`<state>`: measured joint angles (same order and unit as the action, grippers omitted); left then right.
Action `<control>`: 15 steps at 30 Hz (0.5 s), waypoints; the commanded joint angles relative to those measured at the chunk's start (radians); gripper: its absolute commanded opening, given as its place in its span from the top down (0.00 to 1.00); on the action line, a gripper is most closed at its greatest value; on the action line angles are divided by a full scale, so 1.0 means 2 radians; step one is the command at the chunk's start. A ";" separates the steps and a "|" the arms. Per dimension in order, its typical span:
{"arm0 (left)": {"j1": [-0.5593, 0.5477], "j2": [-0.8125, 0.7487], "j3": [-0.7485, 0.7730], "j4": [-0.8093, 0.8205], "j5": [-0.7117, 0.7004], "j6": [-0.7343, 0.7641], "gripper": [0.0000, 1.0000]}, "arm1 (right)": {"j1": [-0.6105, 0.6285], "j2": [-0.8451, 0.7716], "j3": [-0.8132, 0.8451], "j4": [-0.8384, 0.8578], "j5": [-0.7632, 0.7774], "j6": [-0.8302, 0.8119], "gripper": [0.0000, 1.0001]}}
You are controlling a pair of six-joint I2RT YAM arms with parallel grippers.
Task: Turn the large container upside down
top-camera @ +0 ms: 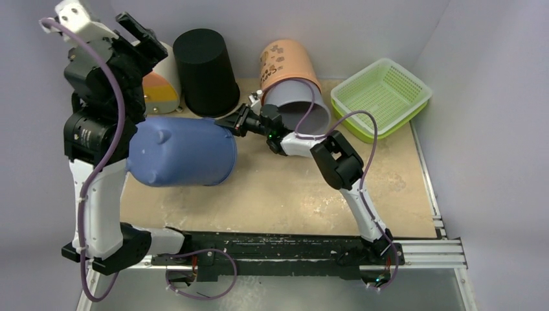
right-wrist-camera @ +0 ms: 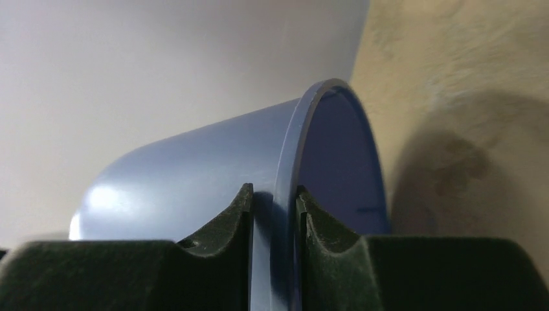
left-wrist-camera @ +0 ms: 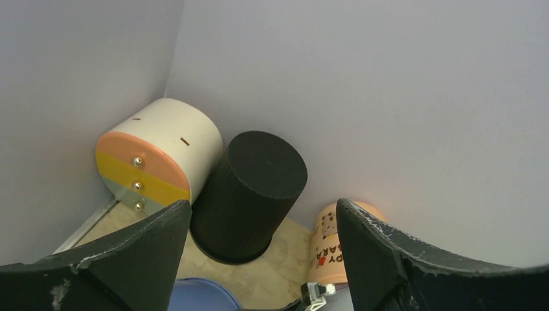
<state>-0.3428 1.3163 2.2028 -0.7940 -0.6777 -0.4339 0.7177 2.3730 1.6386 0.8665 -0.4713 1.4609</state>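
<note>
Open tabletop in front, blue container left, black bin, green basket behind

Plain blue showing on the large container, ribbed cup looking black, drum wearing cream with orange and yellow bands, printed tub showing peach, basket glowing lime green, bench showing mottled tan.

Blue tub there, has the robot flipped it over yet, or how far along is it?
Partway. Done: the right end effector grips the rim of the blue container, one finger inside, one outside. In hand: the container is tipped sideways, mouth facing right. Left: turning it until the mouth faces down, then releasing it. The left end effector is open, holding nothing.
</note>
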 commanded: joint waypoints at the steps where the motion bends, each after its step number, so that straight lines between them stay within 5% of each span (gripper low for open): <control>1: 0.000 0.007 -0.015 0.017 0.020 0.002 0.20 | -0.015 -0.009 -0.039 -0.147 0.049 -0.124 0.73; 15: -0.001 0.015 -0.065 0.047 0.040 -0.011 0.20 | -0.022 -0.034 -0.025 -0.231 0.108 -0.200 0.63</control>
<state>-0.3428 1.3552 2.0861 -0.7601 -0.6128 -0.4389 0.6865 2.3344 1.5406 0.5102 -0.3176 1.1309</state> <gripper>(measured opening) 0.797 0.352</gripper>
